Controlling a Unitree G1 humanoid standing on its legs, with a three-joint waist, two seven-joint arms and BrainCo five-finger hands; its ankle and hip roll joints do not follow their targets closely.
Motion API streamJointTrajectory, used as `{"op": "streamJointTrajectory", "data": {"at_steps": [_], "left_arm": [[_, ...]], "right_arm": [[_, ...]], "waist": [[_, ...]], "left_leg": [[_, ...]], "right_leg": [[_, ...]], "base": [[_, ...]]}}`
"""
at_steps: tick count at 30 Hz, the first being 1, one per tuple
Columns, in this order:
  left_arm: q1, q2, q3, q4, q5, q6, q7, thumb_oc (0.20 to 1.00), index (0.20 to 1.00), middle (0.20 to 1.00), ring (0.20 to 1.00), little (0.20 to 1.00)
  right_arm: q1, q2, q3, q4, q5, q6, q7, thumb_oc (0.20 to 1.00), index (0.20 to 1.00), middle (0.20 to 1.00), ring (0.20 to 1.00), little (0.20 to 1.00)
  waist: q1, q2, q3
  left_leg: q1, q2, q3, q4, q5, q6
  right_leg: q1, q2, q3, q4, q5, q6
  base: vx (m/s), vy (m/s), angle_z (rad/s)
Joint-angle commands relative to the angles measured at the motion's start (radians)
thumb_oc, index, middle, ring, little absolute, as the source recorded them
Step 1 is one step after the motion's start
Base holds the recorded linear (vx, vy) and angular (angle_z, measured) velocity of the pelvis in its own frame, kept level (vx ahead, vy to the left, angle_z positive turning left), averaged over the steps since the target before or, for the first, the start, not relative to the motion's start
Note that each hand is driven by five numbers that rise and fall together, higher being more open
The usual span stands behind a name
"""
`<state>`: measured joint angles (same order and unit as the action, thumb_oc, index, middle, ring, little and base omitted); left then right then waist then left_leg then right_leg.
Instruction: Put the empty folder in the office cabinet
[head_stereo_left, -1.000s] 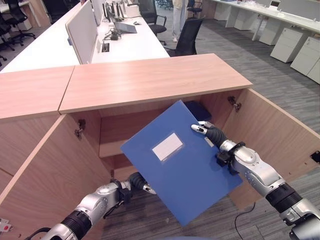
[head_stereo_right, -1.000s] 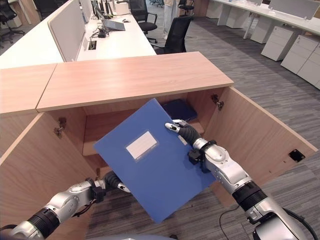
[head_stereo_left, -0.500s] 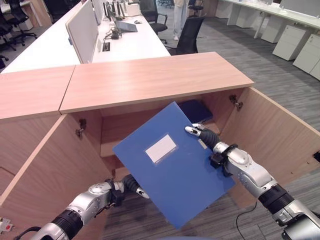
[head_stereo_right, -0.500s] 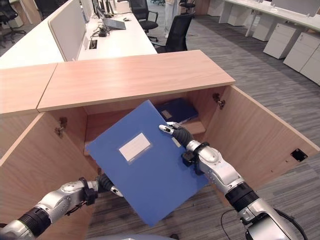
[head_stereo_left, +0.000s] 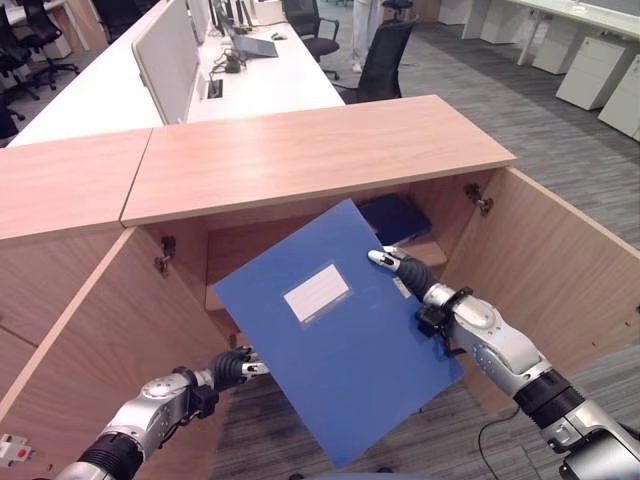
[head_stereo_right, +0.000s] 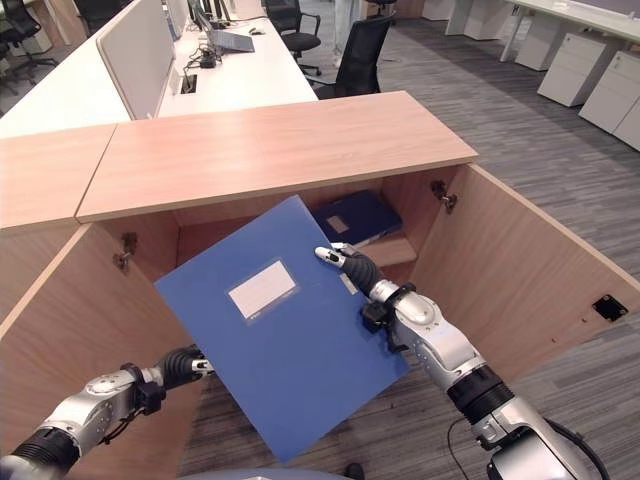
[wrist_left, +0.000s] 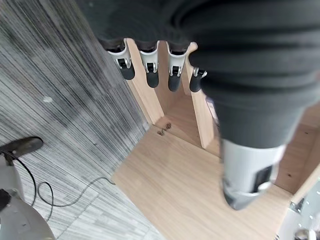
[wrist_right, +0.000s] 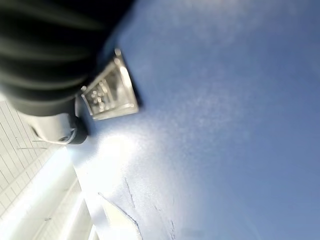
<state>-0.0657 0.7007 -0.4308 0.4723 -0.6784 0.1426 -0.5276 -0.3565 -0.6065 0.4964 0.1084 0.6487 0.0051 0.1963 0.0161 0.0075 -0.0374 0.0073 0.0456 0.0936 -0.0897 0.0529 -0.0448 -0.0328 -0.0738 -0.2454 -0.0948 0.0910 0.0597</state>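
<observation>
Blue folder (head_stereo_left: 335, 350) held tilted in front of open cabinet (head_stereo_left: 300, 165).
R hand (head_stereo_left: 400, 268) pinches folder's right edge, thumb on front; L hand (head_stereo_left: 232, 368) just off its lower-left edge, fingers straight, holding nothing. Dark folder (head_stereo_right: 357, 217) on shelf inside.

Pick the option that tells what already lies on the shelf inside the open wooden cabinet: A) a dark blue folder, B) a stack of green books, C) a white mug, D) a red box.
A: a dark blue folder lies flat on the shelf inside the open wooden cabinet, behind the large blue folder held up by the right robot hand.
</observation>
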Motion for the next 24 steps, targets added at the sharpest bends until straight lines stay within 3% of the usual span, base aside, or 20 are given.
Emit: {"op": "streamJointTrajectory", "data": {"at_steps": [1,10,16,24], "left_arm": [[-0.042,0.004,0.035,0.062,0.041,-0.067,-0.001,1.0,1.0,1.0,1.0,1.0],[-0.025,0.011,0.06,0.125,0.104,-0.081,-0.014,1.0,1.0,1.0,1.0,1.0],[0.019,0.031,0.089,0.037,0.069,-0.085,-0.031,1.0,1.0,1.0,1.0,1.0],[0.154,0.019,0.209,-0.108,-0.025,-0.08,-0.047,1.0,1.0,1.0,1.0,1.0]], "right_arm": [[0.004,0.035,-0.075,-0.107,0.053,-0.077,0.002,0.2,0.2,0.2,0.2,0.2],[0.013,0.032,-0.096,-0.107,0.046,-0.079,0.006,0.2,0.2,0.2,0.2,0.2],[0.021,0.035,-0.116,-0.111,0.04,-0.086,0.009,0.2,0.2,0.2,0.2,0.2],[0.045,0.051,-0.189,-0.128,0.003,-0.108,0.007,0.2,0.2,0.2,0.2,0.2]], "waist": [[0.023,-0.043,-0.017],[0.025,-0.037,-0.013],[0.033,-0.037,-0.01],[0.056,-0.037,0.0]], "left_leg": [[-0.004,0.014,-0.012,0.002,-0.08,-0.038],[-0.004,0.015,-0.014,0.002,-0.08,-0.038],[-0.003,0.015,-0.018,0.002,-0.079,-0.036],[-0.006,0.011,-0.032,0.002,-0.076,-0.03]], "right_leg": [[0.026,-0.038,-0.07,0.008,-0.065,0.096],[0.028,-0.036,-0.073,0.008,-0.069,0.093],[0.03,-0.038,-0.074,0.008,-0.07,0.092],[0.035,-0.039,-0.081,0.008,-0.075,0.09]], "base": [[0.0,0.0,0.0],[0.0,0.0,0.0],[0.0,0.0,0.0],[0.0,0.005,0.03]]}}
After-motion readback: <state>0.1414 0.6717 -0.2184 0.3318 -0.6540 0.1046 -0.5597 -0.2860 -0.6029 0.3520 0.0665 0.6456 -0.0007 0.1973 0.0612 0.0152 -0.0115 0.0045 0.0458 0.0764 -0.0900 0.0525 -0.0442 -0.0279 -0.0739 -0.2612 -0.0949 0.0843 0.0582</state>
